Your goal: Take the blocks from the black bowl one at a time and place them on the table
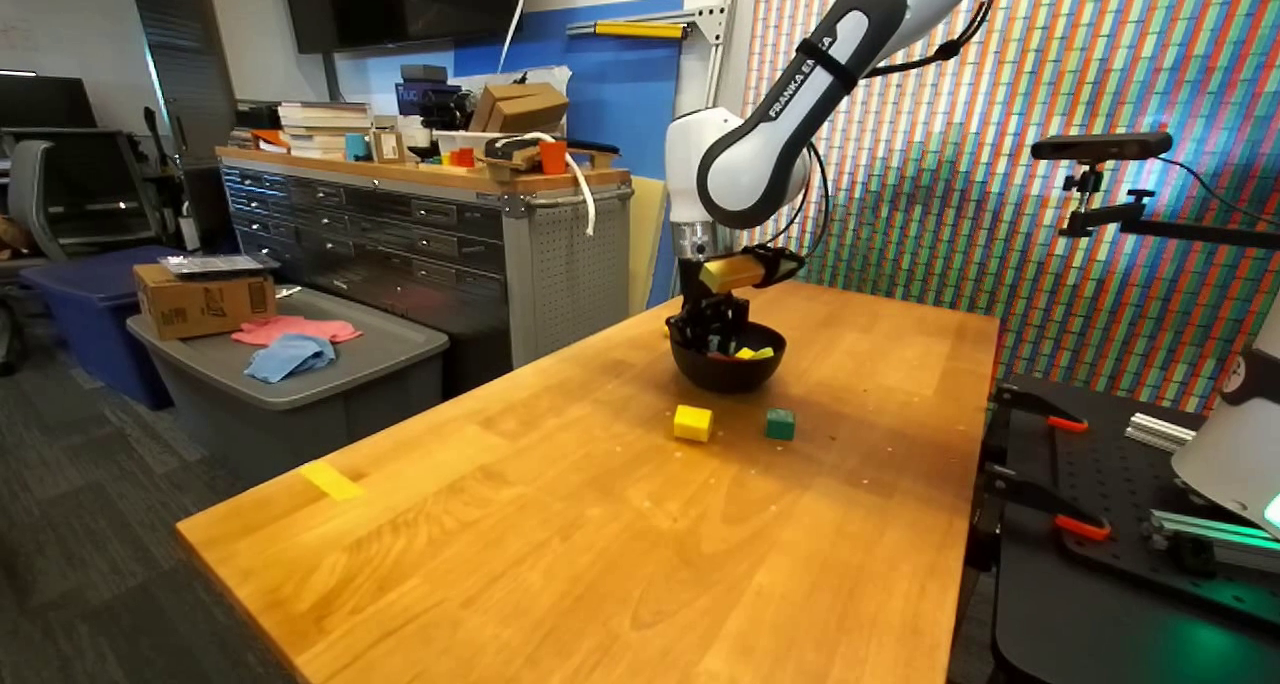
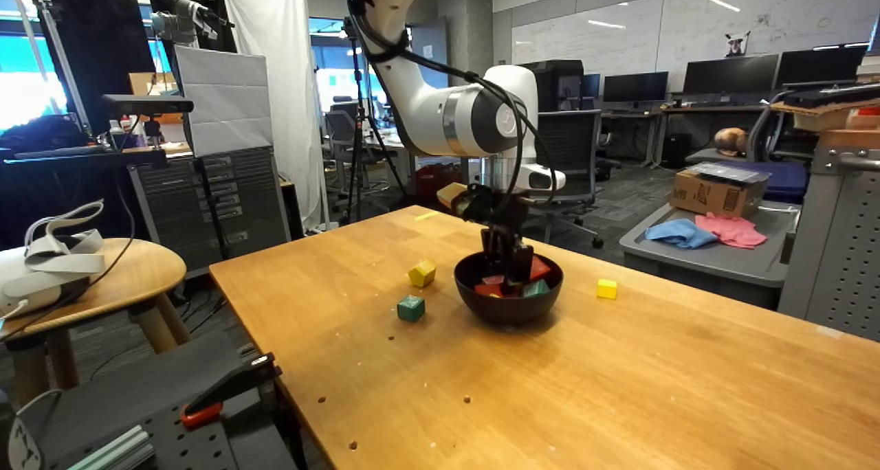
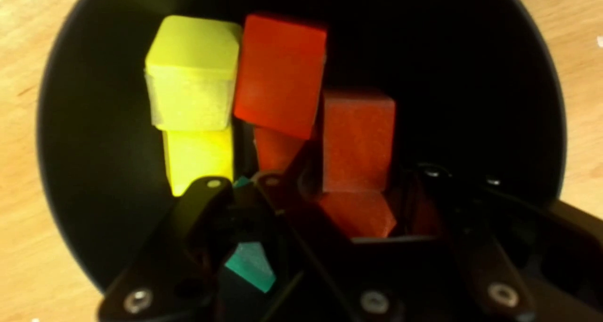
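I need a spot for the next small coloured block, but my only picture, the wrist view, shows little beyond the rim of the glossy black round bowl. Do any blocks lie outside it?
Observer: Yes, on the light brown wood-grain table a small green cube and a small yellow block lie near each other but apart.
Operator: Is there one across the glossy black bowl from them?
Observer: Yes, another small yellow block.
Operator: Does the bowl stand level?
Observer: Yes, it stands upright in both exterior views.
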